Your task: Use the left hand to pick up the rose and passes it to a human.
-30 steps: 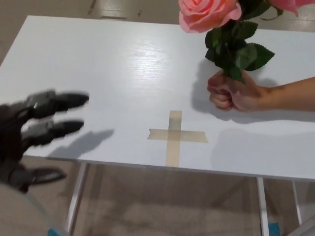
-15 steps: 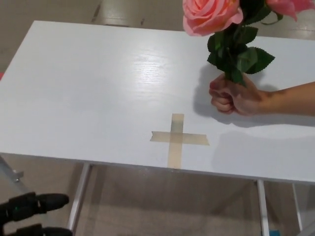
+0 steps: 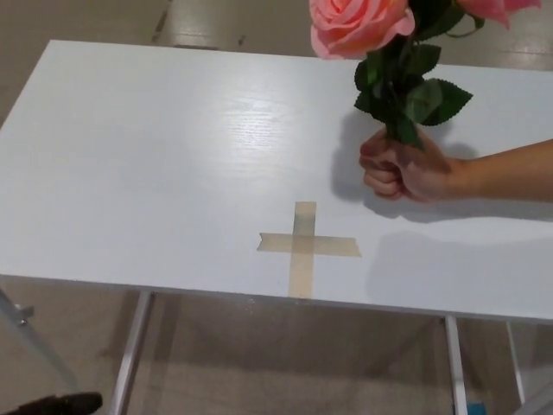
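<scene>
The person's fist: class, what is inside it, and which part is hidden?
The person's fist is closed around the rose stem, held upright above the white table. Leaves show above; the gripped stem is covered.

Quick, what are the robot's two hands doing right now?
Left hand: only a dark tip shows at the bottom edge; cannot be told.
Right hand: not in view.

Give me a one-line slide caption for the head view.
A person's hand holds a pink rose upright above a white table marked with a tape cross.
</scene>
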